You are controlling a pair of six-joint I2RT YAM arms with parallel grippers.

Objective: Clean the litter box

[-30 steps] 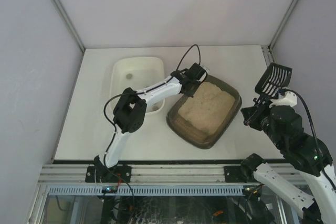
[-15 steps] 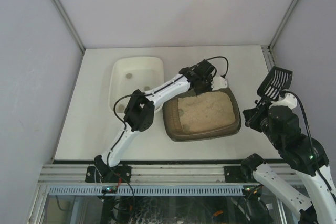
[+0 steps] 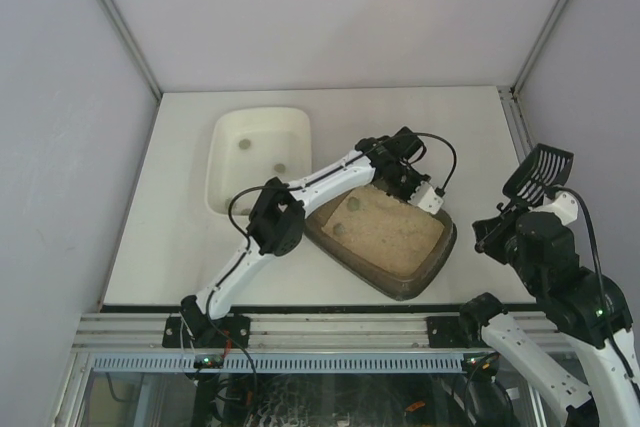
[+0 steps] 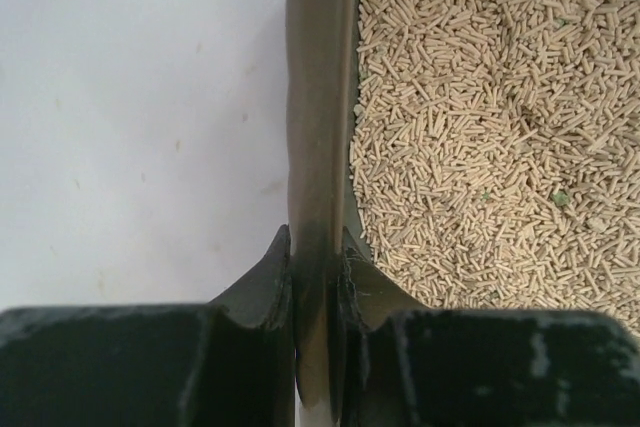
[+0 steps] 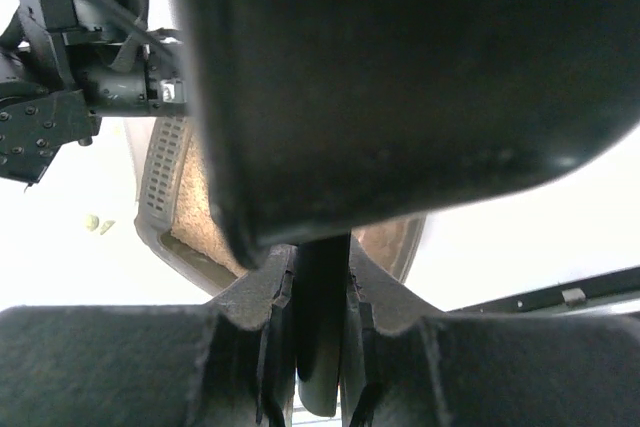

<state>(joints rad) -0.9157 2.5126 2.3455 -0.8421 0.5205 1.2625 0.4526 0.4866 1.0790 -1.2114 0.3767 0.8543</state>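
Observation:
The litter box (image 3: 441, 256), a dark brown tray of tan litter, lies askew at the table's middle. My left gripper (image 3: 418, 190) is shut on its far right rim. In the left wrist view that rim (image 4: 316, 97) runs up from between the left gripper (image 4: 316, 259), with pellet litter (image 4: 480, 117) to its right. My right gripper (image 3: 504, 217) hovers off to the right, shut on the handle of a black slotted scoop (image 3: 540, 171) that points up. The right wrist view shows the scoop (image 5: 400, 77) filling the frame, its handle pinched in the right gripper (image 5: 320, 292), and the litter box (image 5: 160, 202) behind.
A white rectangular tub (image 3: 222, 179) stands at the left back of the table, touching the left arm's elbow region, with two small clumps (image 3: 281, 167) inside. Grey walls close in the table on three sides. The left arm (image 5: 80, 67) also shows in the right wrist view.
The left gripper has swung right and nearer along with the box's rim, turning the litter box on the table. The right arm with the scoop has drifted slightly right and down.

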